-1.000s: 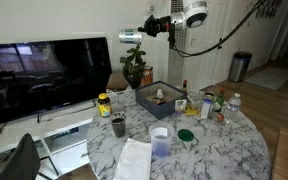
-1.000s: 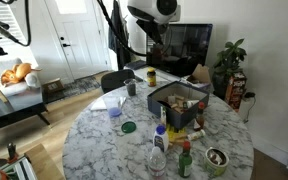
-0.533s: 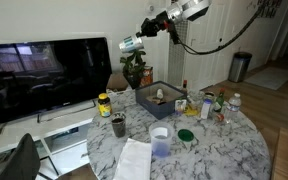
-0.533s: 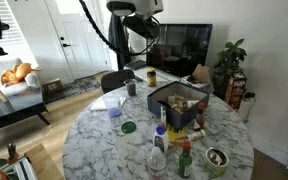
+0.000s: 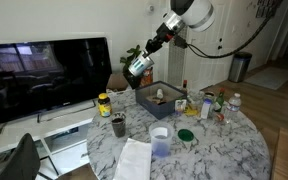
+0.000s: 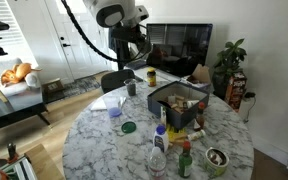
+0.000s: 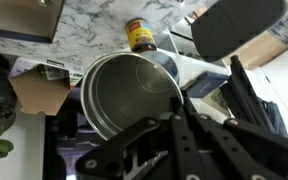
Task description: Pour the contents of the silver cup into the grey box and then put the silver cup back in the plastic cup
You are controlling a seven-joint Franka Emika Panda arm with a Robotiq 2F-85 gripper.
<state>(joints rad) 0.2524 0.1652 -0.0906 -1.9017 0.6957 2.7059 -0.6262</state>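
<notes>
My gripper (image 5: 142,60) is shut on the silver cup (image 5: 137,69) and holds it tilted in the air, above the far left edge of the table. The cup is beside and higher than the grey box (image 5: 152,103). In an exterior view the gripper (image 6: 132,44) hangs behind the box (image 6: 162,108), which has several items inside. In the wrist view the silver cup (image 7: 132,95) fills the middle, its mouth faces the camera and its inside looks bare. The fingers (image 7: 154,135) clamp its rim. The plastic cup (image 5: 159,139) stands near the table's front; it also shows in an exterior view (image 6: 115,106).
A yellow-lidded jar (image 5: 104,104) (image 7: 138,35) and a small dark grey cup (image 5: 118,125) stand left of the box. A water bottle (image 5: 234,103), small bottles, a green lid (image 5: 187,135) and white paper (image 5: 134,160) are on the marble table. A TV (image 5: 44,75) and a plant stand behind.
The arm has swung down from high above the TV toward the box's left side, carrying the silver cup. The cup has turned from level to tilted.
</notes>
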